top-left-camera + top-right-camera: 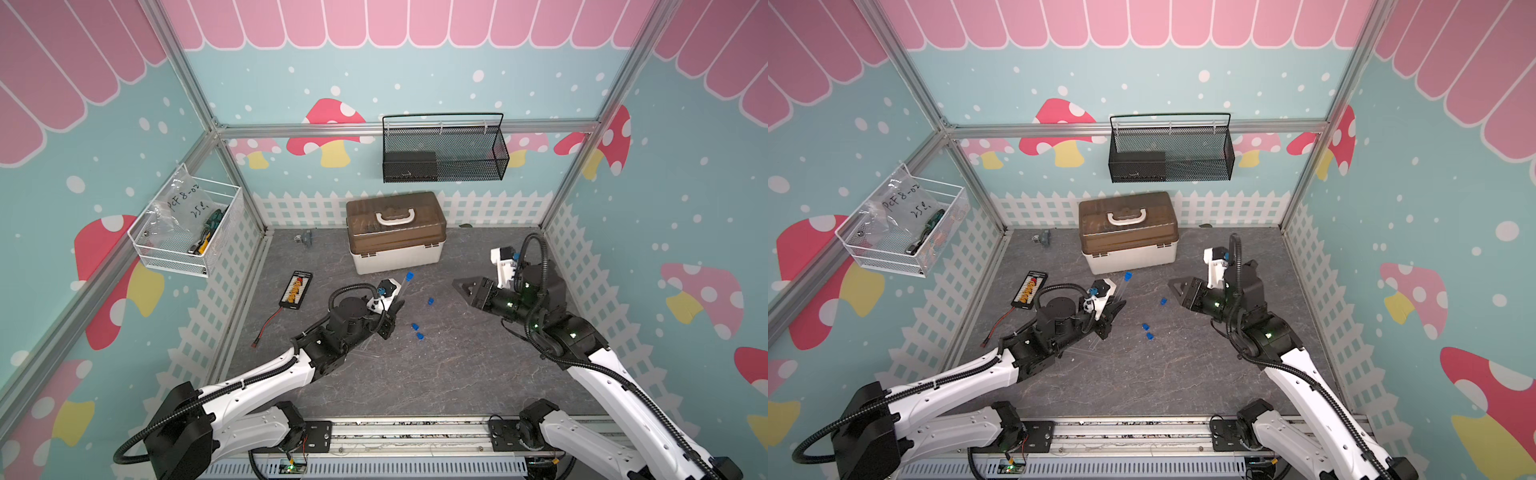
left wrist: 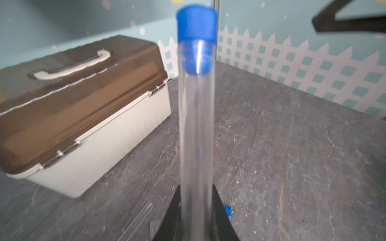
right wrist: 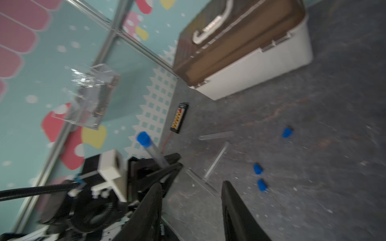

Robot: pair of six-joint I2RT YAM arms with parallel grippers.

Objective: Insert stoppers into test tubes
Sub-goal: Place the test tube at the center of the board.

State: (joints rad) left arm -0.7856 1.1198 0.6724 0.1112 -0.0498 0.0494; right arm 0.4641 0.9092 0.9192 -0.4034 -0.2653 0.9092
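The left tool (image 2: 196,187) clamps the base of the test tube (image 2: 197,125), with the stopper (image 2: 196,25) seated in its far end. The right tool (image 3: 191,184), jaws parted and empty, hangs well apart.

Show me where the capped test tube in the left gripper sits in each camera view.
In a top view: capped test tube mid-picture, sticking out of the left gripper toward the brown-lidded box.
In a top view: the capped test tube a little further left.
Left wrist: centre of the picture, blue stopper on its far end, box beside it.
Right wrist: slanting out of the left gripper, near the black connector board.
Shared landmark: the brown-lidded box.
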